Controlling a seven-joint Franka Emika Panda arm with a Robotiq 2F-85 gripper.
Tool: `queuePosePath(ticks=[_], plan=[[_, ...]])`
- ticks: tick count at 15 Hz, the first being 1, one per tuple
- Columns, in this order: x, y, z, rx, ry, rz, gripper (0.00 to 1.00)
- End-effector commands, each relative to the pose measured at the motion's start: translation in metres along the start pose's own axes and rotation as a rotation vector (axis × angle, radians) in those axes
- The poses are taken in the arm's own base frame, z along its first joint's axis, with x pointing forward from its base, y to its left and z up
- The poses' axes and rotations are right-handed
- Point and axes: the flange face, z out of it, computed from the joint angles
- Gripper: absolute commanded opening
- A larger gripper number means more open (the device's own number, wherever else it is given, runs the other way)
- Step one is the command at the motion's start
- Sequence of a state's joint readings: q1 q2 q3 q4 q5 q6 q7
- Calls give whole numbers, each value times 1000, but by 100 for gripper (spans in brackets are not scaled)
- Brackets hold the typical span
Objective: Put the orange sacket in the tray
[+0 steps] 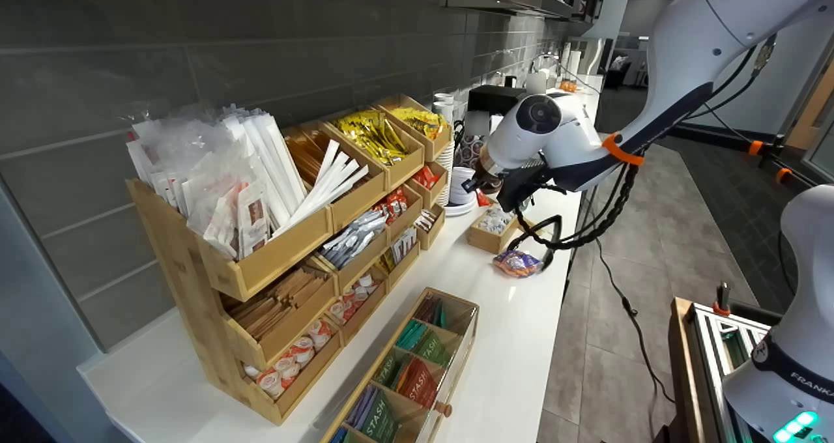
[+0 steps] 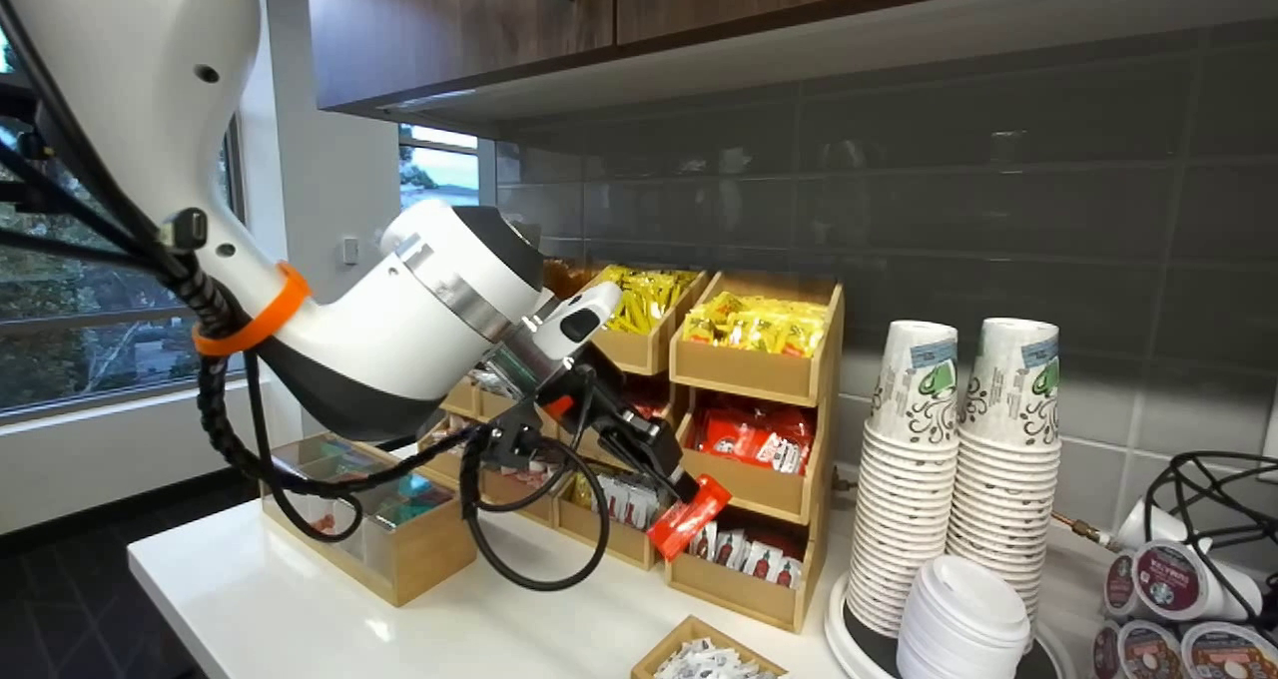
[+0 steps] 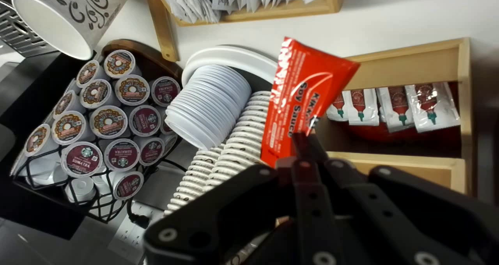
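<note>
Close by the packet (image 2: 691, 517) — cups (image 2: 904, 489), bins (image 2: 744, 484).

In an exterior view, two stacks of printed paper cups (image 2: 904, 484) stood to the right of the claw (image 2: 687, 491), with a pile of white lids (image 2: 963, 617) just in front of them. Coffee pods (image 2: 1182, 573) sat farther right, well apart from the claw. Grey wall tiles (image 2: 988, 222) rose behind it, wooden cabinets (image 2: 499, 20) hung above it, and windows (image 2: 110, 354) showed well away to its left.
</note>
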State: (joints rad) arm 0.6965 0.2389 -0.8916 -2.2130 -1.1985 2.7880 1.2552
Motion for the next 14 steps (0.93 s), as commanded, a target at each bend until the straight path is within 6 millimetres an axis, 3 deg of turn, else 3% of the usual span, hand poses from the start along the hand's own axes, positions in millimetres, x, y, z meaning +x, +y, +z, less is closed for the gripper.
queuePosePath(ticks=[1,6,14], plan=[[-9,-2,-11,-28,46,54,0],[-5,6,-12,-73,83,98,0],[20,19,-12,-71,140,127,0]])
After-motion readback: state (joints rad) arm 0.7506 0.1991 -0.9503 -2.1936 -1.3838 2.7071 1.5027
